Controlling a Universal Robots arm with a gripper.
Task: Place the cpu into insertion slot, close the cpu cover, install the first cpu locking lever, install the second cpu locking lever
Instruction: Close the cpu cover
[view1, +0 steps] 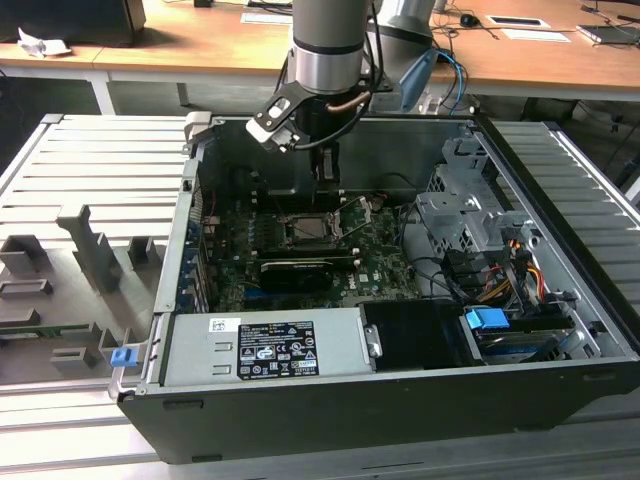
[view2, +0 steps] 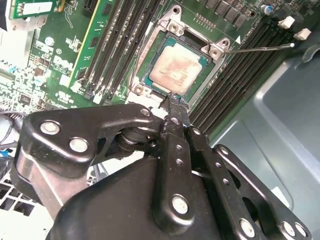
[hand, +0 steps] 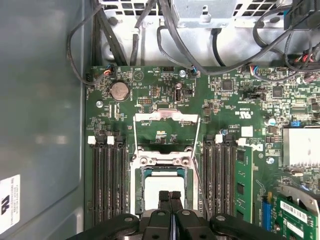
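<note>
Right, open computer case (view1: 300, 400) on the desk (view1: 60, 150), green board (hand: 150, 85) inside. Tool (hand: 170, 196) clenched on nothing, tips over the insertion slot (view2: 218, 50). Cpu cover (hand: 166, 117) stands open; cpu (view2: 180, 67) seated in the slot.

Bright, even room light comes from overhead in the exterior view, yet the arm (view1: 325, 40) shades the green board (view1: 380, 265) deep inside the computer case (view1: 300, 420). In the second wrist view the chip (view2: 179, 70) gleams palely and the black hand (view2: 172, 98) carries soft highlights.
</note>
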